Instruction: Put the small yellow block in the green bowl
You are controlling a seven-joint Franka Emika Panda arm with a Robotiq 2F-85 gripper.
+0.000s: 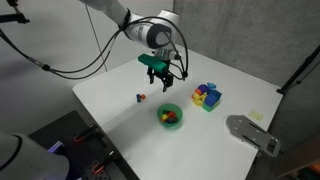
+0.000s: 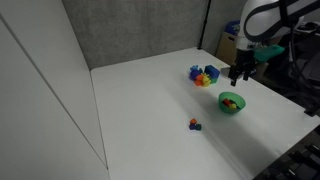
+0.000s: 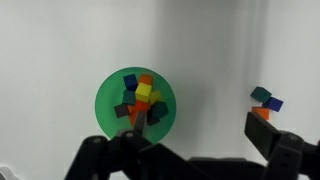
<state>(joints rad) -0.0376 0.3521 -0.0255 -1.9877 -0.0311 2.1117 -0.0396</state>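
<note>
The green bowl (image 3: 106, 102) sits on the white table and holds several small coloured blocks. A small yellow block (image 3: 143, 93) lies among them near the bowl's middle. The bowl also shows in both exterior views (image 1: 169, 124) (image 2: 231, 109); the yellow block is small but can be made out there. My gripper (image 3: 198, 125) is open and empty. It hangs above the table, with one finger over the bowl's near edge and the other by a few loose blocks. It shows above the bowl in both exterior views (image 1: 157, 73) (image 2: 240, 72).
A few tiny loose blocks (image 3: 266, 100) (image 1: 140, 98) (image 2: 195, 124), teal, blue and orange, lie beside the bowl. A multicoloured block cluster (image 1: 207, 96) (image 2: 204, 75) stands behind the bowl. A grey device (image 1: 250, 133) lies near the table edge.
</note>
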